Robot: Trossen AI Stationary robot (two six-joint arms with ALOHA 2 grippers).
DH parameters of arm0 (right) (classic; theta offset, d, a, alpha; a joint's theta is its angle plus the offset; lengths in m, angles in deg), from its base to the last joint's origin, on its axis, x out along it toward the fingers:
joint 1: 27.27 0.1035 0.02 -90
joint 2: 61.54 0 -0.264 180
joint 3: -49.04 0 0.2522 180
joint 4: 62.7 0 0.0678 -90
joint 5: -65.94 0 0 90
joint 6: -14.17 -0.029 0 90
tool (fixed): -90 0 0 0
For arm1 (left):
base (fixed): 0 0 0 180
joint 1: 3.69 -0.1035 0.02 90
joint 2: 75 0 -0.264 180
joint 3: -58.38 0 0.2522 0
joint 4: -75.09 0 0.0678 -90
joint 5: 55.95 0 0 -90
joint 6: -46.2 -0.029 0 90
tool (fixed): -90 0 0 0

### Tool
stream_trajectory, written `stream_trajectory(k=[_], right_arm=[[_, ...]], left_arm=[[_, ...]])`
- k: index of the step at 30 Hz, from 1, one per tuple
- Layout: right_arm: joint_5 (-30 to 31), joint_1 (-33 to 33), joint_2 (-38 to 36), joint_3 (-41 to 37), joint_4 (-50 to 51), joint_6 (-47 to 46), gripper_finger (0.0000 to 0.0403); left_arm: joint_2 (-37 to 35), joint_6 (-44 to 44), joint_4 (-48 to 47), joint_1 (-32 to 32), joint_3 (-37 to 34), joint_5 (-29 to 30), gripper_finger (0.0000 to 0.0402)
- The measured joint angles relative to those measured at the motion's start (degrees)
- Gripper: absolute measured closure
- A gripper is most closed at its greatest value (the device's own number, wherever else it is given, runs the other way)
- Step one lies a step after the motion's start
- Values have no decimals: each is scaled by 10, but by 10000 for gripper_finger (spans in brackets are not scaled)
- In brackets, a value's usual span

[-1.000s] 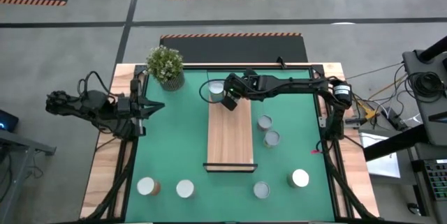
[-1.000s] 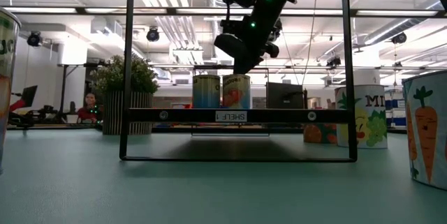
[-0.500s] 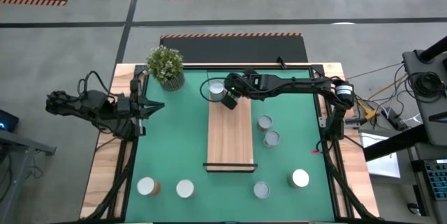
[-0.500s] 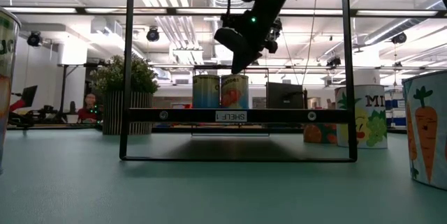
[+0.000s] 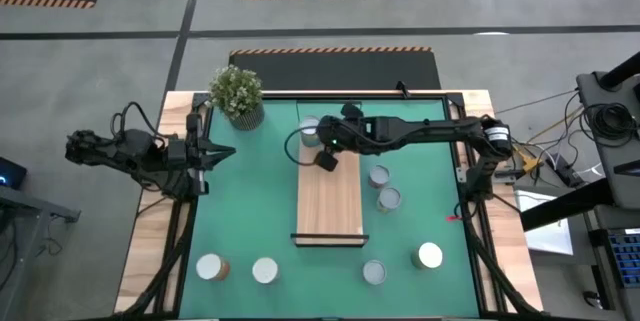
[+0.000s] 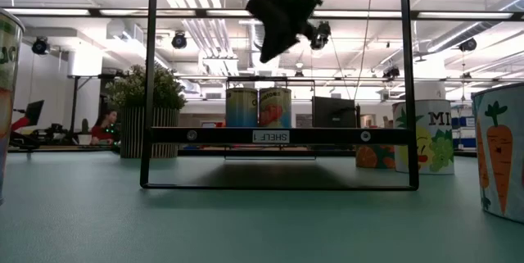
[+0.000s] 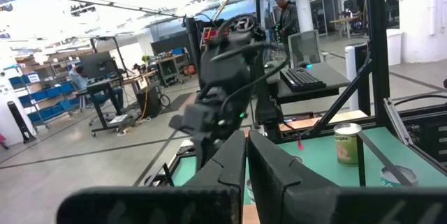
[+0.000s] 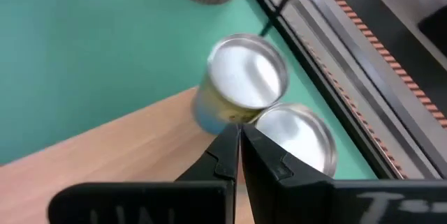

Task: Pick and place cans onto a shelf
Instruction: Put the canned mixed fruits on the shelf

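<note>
The shelf (image 5: 329,196) is a light-wood plank raised on a dark frame (image 6: 278,135). Two cans stand upright, side by side, on its far end: one with a blue-and-yellow label (image 8: 246,77) (image 6: 241,107) and a silver-topped one beside it (image 8: 297,139) (image 6: 275,107). My right gripper (image 5: 326,159) (image 6: 264,54) (image 8: 237,135) is shut and empty, raised above the shelf just near of these two cans. My left gripper (image 5: 228,153) (image 7: 246,144) is shut and empty at the table's left side.
Loose cans stand on the green mat: two right of the shelf (image 5: 381,175) (image 5: 389,198), two at the near right (image 5: 430,255) (image 5: 374,272), two at the near left (image 5: 265,270) (image 5: 211,267). A potted plant (image 5: 237,96) stands at the far left.
My right gripper has risen from just above the two cans on the shelf and drawn back a little toward the table's near edge. The cans stay upright on the shelf.
</note>
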Motion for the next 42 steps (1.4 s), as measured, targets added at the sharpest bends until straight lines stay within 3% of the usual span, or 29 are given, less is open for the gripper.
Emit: stream_trajectory(k=[10,18,32,42], right_arm=[[0,76,-39,7,64,-23,394],[0,122,-81,-40,75,-68,394],[52,190,-254,-265,64,-228,394],[89,248,-361,-439,-63,-241,394]], left_arm=[[0,0,0,0,0,0,402],[2,4,0,0,0,0,402],[17,10,19,0,-1,0,402],[37,38,29,0,1,1,402]])
